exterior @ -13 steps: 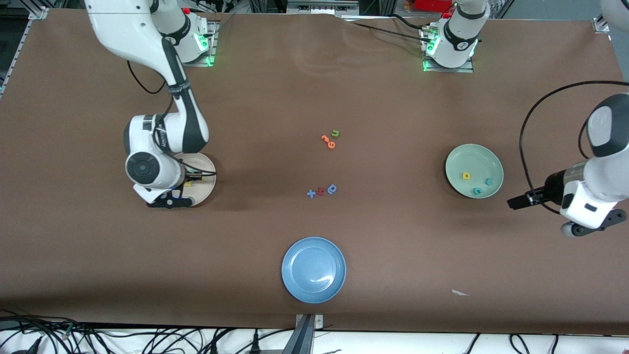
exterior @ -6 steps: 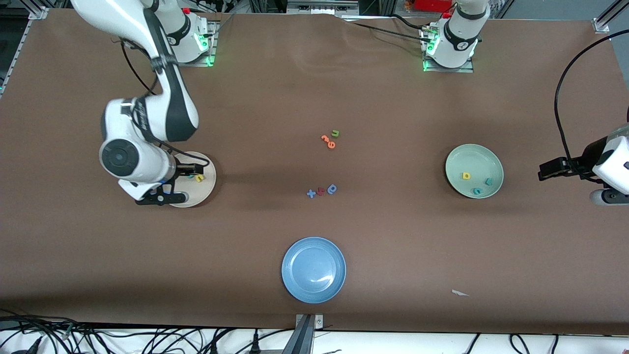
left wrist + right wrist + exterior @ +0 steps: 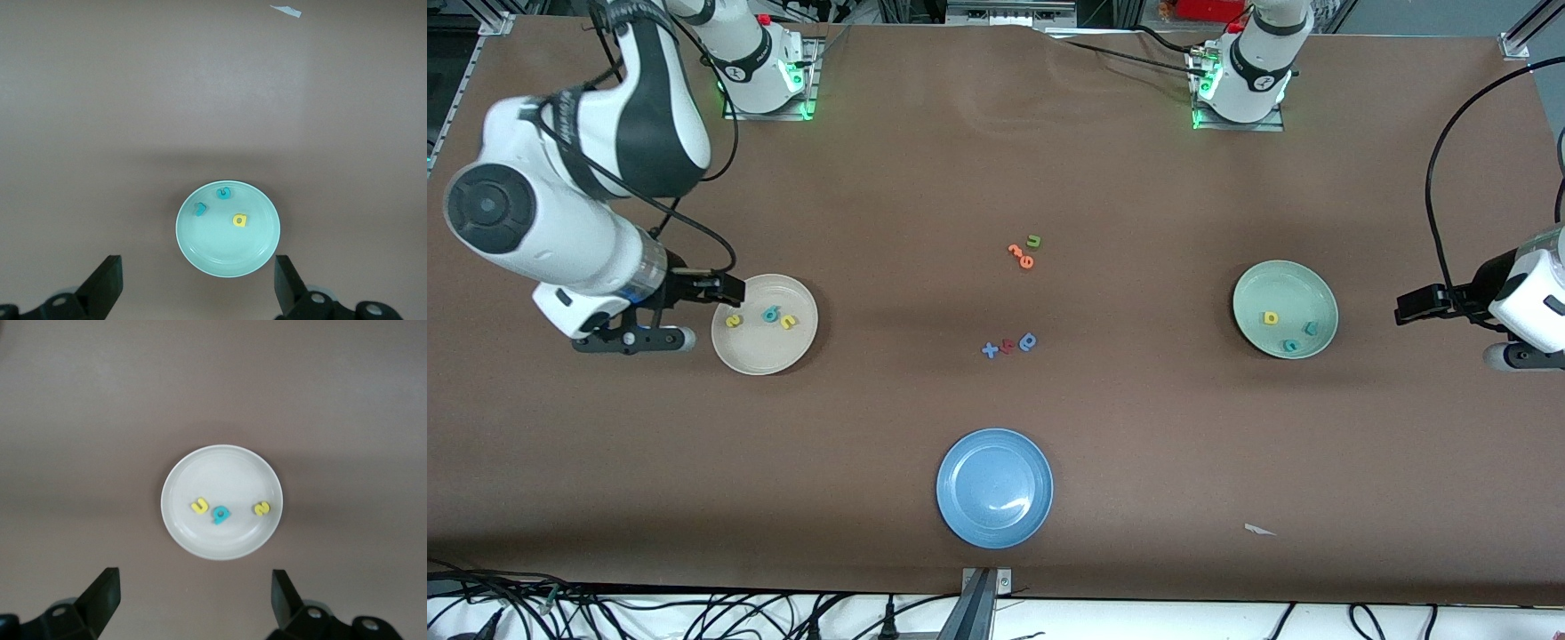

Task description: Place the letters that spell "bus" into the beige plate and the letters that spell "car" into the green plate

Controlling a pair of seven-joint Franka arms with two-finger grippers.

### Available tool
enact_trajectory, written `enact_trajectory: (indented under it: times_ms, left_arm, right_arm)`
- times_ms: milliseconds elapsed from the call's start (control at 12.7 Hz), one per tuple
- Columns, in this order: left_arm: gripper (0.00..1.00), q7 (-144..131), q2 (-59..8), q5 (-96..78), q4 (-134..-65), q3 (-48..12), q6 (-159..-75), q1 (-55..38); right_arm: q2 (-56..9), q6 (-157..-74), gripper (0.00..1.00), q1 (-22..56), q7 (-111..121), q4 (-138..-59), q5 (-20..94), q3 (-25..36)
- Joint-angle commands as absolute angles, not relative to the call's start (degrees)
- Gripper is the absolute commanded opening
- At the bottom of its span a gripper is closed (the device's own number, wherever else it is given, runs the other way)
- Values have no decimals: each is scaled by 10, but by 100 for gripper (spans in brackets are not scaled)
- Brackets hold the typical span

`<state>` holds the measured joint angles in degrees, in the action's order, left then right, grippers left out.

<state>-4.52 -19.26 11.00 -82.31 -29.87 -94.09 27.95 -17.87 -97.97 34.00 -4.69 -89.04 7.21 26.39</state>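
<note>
Now the round, shallow beige plate (image 3: pixel 765 324) holds the small foam teal "b" (image 3: pixel 770 314), yellow "u" (image 3: pixel 788 323) and yellow "s" (image 3: pixel 733 321) lying apart from one another and inside its rim, while the right gripper (image 3: pixel 725 289) hangs with jaws spread and empty over the plate's edge toward the right arm's end. Toward the left arm's end, the mint green plate (image 3: pixel 1285 308) carries the yellow "a" (image 3: pixel 1270 317), teal "c" (image 3: pixel 1289 345) and teal "r" (image 3: pixel 1311 328), and the left gripper (image 3: pixel 1405 307) waits released over bare brown table just past that plate's rim. Between the plates lies wide flat tabletop, broken only by two small clusters of stray letters (image 3: pixel 1009 345) and a glossy blue plate (image 3: pixel 994 487) nearer the camera.
</note>
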Motion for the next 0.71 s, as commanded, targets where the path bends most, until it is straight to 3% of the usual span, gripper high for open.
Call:
enact_trajectory:
  times_ms: [0,237,474,632]
  left_arm:
    - [100,-33,-185,119,-831,-300,-934,280]
    - [100,-33,-185,119,-831,-300,-931,280]
    - [100,-33,-185,120,-831,-300,-931,280]
    - [100,-32,-185,120,-831,-300,-931,280]
  right_arm:
    - [-148,-957,100,288,-40,-888,69,231]
    - [-120,-954,100,90,-8,-885,53,50]
    - [-70,-990,100,70,-12,-892,11,40]
    - [-31,-966,100,57,-15,-927,13,32]
